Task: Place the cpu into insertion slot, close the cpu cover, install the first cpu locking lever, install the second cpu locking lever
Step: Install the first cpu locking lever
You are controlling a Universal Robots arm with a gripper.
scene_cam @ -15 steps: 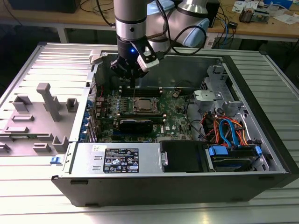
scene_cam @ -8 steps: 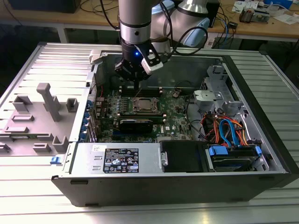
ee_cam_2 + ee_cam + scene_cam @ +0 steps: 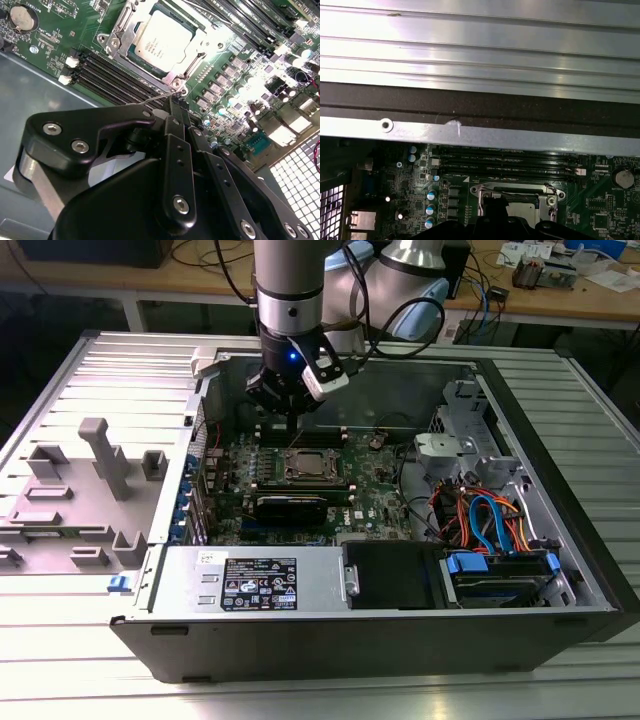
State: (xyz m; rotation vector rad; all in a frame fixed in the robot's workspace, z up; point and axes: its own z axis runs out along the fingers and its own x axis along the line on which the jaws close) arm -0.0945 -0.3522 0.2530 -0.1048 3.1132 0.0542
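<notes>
Cpu (image 3: 162, 40) lies seated under its cover (image 3: 125, 36), hence, I judge, my clenched pincer (image 3: 176, 100) meets the lever wire (image 3: 150, 100) on its far side.

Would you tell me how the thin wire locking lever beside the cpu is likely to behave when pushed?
The locking lever looks like thin bent wire, so it probably flexes and springs back. Its smooth bare metal may slip off the gripper, which sits right at it.

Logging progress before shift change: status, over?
Gripper shut, tips at locking lever. Cpu seated, cpu cover down over it. Nothing in the way.
</notes>
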